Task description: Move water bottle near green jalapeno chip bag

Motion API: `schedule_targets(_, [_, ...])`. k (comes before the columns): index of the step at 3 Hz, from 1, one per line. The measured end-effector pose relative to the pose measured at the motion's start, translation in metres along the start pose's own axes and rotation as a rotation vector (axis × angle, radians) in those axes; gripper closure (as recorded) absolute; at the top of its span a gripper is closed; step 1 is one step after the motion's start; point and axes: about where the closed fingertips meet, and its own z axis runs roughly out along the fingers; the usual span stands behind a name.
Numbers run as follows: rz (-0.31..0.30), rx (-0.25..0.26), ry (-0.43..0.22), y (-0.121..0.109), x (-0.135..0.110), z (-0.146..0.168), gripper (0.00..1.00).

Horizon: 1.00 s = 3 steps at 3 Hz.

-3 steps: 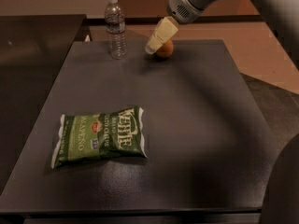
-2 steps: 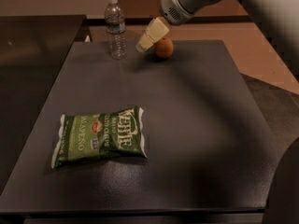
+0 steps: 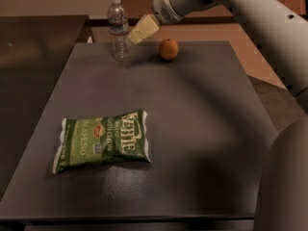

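Observation:
The water bottle point(image 3: 119, 29) stands upright at the far left of the dark table point(image 3: 192, 129), clear and ribbed with a white cap. The green jalapeno chip bag point(image 3: 102, 141) lies flat at the near left, well apart from the bottle. My gripper point(image 3: 137, 32) hangs from the grey arm at the top, its cream fingers reaching down-left, close beside the bottle's right side at mid height.
An orange fruit point(image 3: 168, 49) sits on the table right of the bottle, just behind the gripper's path. A second dark surface point(image 3: 33, 47) adjoins the table on the left. The arm's body point(image 3: 284, 177) fills the right edge.
The gripper has moved left, away from the orange fruit and up to the bottle's right side. The bottle, fruit and bag have not moved.

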Motion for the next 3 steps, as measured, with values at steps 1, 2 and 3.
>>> schedule_targets(1, [0.036, 0.005, -0.043, -0.013, -0.009, 0.018, 0.00])
schedule_targets(2, [0.092, 0.001, -0.072, -0.024, -0.016, 0.034, 0.00])
schedule_targets(3, [0.146, -0.016, -0.087, -0.024, -0.024, 0.049, 0.00])
